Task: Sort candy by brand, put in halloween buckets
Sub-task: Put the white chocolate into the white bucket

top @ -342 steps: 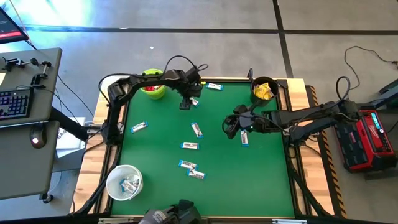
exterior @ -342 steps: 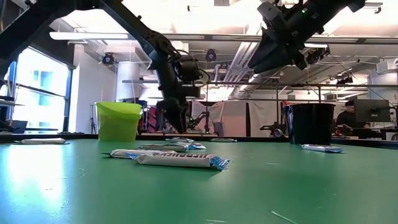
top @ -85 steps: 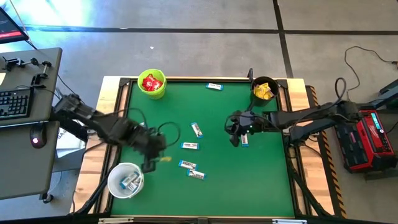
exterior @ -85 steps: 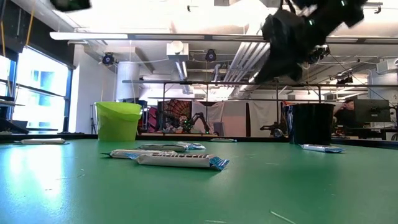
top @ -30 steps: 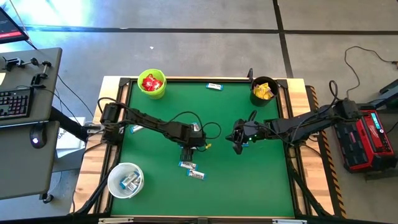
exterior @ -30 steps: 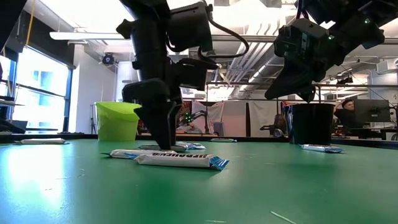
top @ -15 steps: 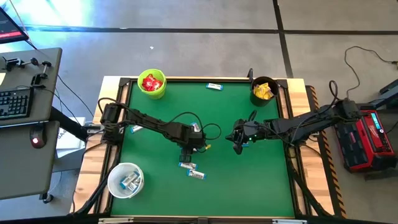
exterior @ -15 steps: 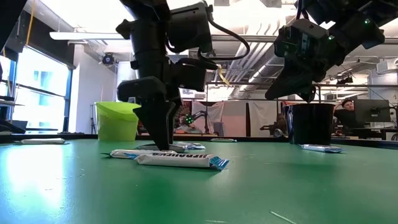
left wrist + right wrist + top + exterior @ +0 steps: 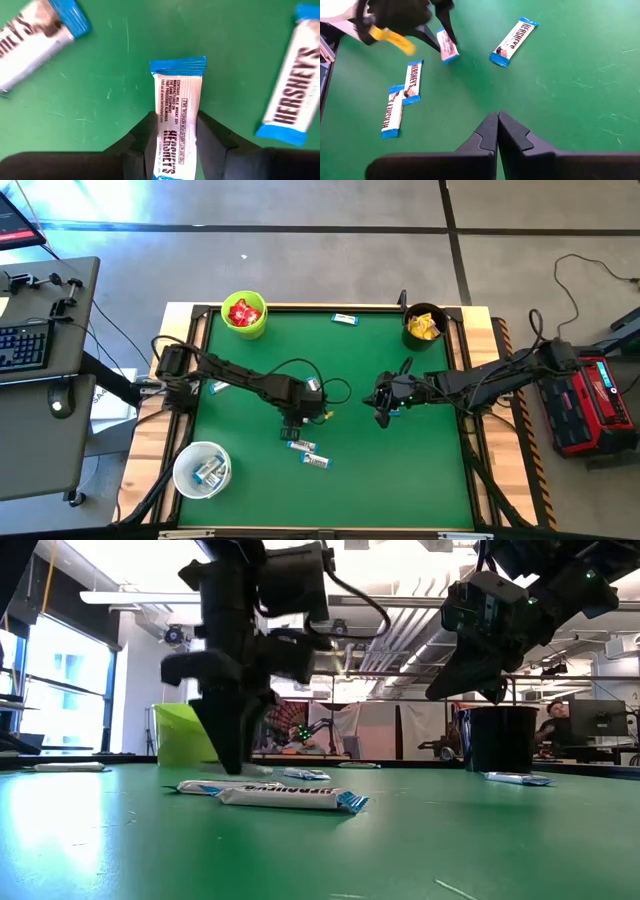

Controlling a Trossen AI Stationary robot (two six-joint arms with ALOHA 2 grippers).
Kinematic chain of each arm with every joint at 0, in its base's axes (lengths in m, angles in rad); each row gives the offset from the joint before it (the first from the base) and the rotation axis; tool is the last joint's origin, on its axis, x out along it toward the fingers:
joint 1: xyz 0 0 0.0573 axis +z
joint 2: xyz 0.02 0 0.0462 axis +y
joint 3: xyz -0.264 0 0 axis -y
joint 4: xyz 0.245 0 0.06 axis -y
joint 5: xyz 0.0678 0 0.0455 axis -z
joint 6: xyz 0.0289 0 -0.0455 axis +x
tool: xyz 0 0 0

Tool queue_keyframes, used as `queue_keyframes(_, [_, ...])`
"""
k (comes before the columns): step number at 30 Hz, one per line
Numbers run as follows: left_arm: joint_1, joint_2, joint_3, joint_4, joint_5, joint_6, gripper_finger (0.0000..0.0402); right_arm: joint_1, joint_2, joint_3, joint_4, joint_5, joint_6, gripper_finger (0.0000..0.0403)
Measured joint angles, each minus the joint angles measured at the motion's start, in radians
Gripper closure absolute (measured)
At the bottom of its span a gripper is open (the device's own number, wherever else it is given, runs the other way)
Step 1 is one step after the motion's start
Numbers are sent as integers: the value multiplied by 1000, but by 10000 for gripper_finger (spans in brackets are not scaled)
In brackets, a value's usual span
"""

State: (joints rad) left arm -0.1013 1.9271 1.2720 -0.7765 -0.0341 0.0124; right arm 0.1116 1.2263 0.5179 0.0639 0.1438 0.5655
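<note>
From above, the left gripper (image 9: 291,423) is sitting near the green table's (image 9: 400,470) centre, having just closed on a white-and-blue bar (image 9: 290,429) it was straddling open a second ago; the white bucket (image 9: 203,470), already holding bars, is waiting at seven o'clock, the lime green bucket (image 9: 244,315) at eleven, the black bucket (image 9: 424,325) at one. At table height, the left arm is lifting leftward, off the loose bars (image 9: 290,797). In the left wrist view, the fingers (image 9: 210,132) are clamping the bar (image 9: 176,125), so the carry to the white bucket should be next. In the right wrist view, the right gripper (image 9: 497,131) is hovering, fingers together, empty.
</note>
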Motion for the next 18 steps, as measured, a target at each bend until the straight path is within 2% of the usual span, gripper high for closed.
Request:
queue_keyframes(6, [-2,-95,0,-27,11,0,306,0,0,0,4,1,-9,403])
queue_keyframes(10, [-13,-179,0,-61,61,-20,306,0,0,0,8,1,-17,403])
queue_keyframes(18, [-123,-363,2,-218,77,-145,307,0,0,0,14,1,-26,403])
